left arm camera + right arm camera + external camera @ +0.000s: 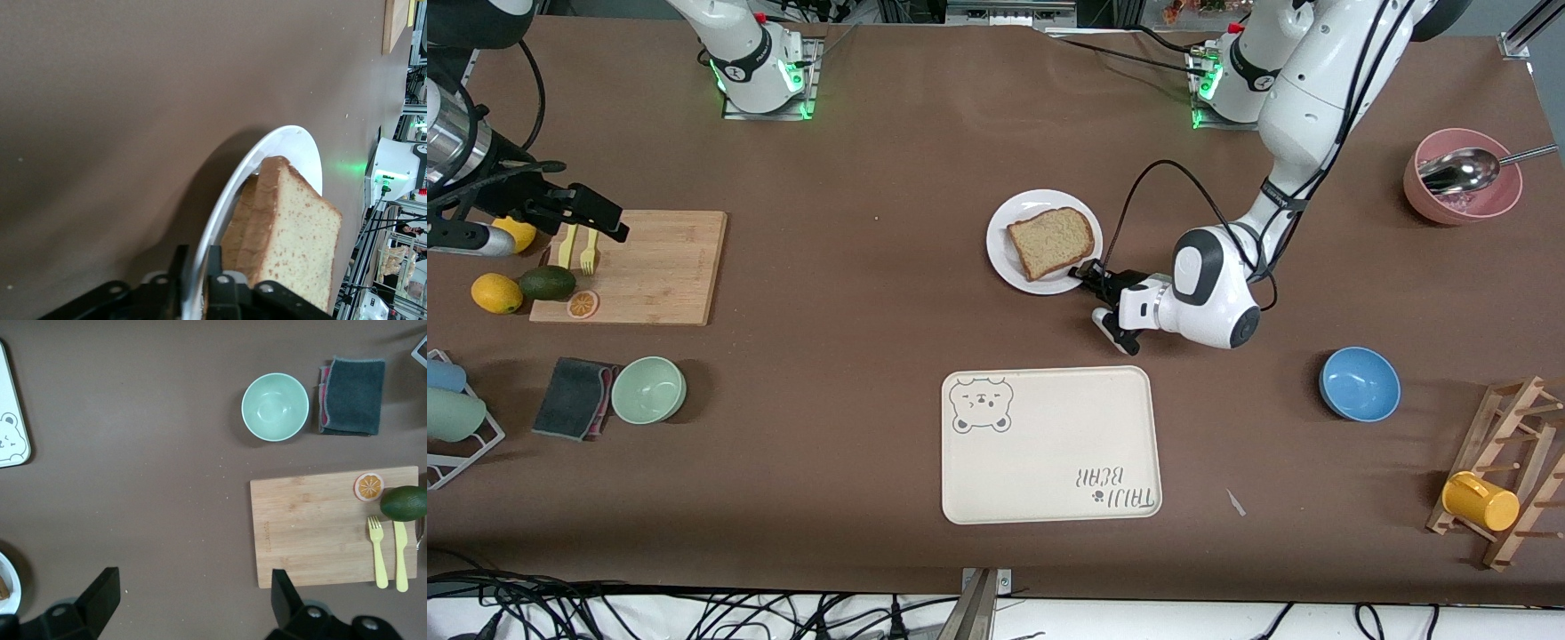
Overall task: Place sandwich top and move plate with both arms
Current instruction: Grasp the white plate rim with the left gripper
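Resting on the plate [1005, 258], the sandwich top [1051, 241] lies flat with a second slice [239, 230] showing under it in the left wrist view; what sits between them is hidden. That white plate stands mid-table, farther from the front camera than the cream bear tray [1049, 462]. At the plate's rim on the side toward the left arm's end of the table, the left gripper [1092, 276] is closing on the edge, one finger [177, 273] under the rim and the other [213, 267] above it, as far as the wrist view lets one judge. The left arm reaches down low to the table from its base.

The right gripper [596, 220] hangs over the wooden cutting board [654, 267] with its fingers [100, 593] spread wide and nothing between them; that arm waits. On the board lie a yellow fork, a yellow knife and an orange slice [583, 304], with an avocado [547, 283] touching its edge. Nearer the camera stand a pale green bowl [648, 389] and a dark cloth [571, 397].
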You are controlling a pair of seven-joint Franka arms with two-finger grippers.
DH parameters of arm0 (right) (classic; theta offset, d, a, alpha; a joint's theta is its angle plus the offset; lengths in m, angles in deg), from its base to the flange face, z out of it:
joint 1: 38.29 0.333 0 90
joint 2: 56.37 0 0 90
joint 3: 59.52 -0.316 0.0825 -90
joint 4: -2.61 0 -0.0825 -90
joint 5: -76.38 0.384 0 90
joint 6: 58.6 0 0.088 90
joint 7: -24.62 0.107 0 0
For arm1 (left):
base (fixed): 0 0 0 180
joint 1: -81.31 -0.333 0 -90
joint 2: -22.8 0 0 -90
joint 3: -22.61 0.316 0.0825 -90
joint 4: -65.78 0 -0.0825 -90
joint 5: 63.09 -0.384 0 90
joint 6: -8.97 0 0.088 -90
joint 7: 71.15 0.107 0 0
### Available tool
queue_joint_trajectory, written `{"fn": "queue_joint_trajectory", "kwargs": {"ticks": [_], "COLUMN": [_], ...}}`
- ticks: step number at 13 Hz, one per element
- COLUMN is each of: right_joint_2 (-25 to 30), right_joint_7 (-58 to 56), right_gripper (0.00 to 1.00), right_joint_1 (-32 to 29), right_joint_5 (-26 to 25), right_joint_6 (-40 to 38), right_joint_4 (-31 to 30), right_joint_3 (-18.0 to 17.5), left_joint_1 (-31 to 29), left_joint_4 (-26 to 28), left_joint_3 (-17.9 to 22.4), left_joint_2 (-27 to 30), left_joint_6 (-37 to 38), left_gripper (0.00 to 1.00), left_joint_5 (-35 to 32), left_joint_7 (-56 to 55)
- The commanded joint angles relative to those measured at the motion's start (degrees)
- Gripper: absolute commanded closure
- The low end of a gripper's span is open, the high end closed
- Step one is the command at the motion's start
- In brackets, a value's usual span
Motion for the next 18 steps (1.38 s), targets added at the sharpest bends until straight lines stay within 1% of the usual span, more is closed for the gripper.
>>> {"fn": "queue_joint_trajectory", "kwargs": {"ticks": [1, 6, 7, 8, 10, 12, 14, 16, 18], "right_joint_2": [1.33, 0.97, 0.97, 0.97, 0.45, 0.54, 0.36, 0.36, 0.36], "right_joint_7": [-2.67, -2.85, -3.11, -3.03, -2.85, -2.15, -2.93, -2.68, -2.15], "right_gripper": [0.0, 0.0, 0.0, 0.0, 0.0, 0.0, 0.0, 0.0, 0.0], "right_joint_1": [-0.94, -0.85, -0.59, -0.24, 0.02, 0.72, 0.73, 0.73, 0.82], "right_joint_5": [-1.05, -1.58, -1.93, -3.24, -3.78, -3.95, -3.96, -3.87, -3.87], "right_joint_6": [-0.32, -1.64, -1.73, -2.08, -2.17, -2.87, -3.31, -4.1, -4.1], "right_joint_4": [-1.05, -1.05, -1.05, -1.05, -1.05, -0.88, -1.14, -0.88, -0.88], "right_joint_3": [-0.76, -1.2, -1.2, -1.2, -1.29, -1.98, -1.99, -2.08, -2.52], "left_joint_1": [0.47, -0.49, -0.93, -1.19, -1.99, -2.16, -3.65, -5.58, -6.47], "left_joint_4": [0.15, -0.82, -1.69, -3.01, -4.51, -7.4, -8.9, -13.45, -17.77], "left_joint_3": [0.32, 0.14, 0.14, 0.14, 0.14, 0.23, 0.23, 0.32, 0.58], "left_joint_2": [0.23, 0.67, 0.76, 0.76, 0.76, 0.32, 0.23, -1.78, -4.42], "left_joint_6": [-0.55, 0.33, 0.77, 2.34, 2.97, 2.97, 2.88, 2.88, 2.71], "left_gripper": [1.0, 1.0, 1.0, 1.0, 1.0, 1.0, 1.0, 1.0, 1.0], "left_joint_5": [1.48, 2.18, 2.27, 2.88, 6.29, 8.23, 12.7, 15.96, 17.38], "left_joint_7": [2.28, 2.1, 2.01, 2.1, 2.19, 2.19, 2.19, 2.01, 1.49]}}
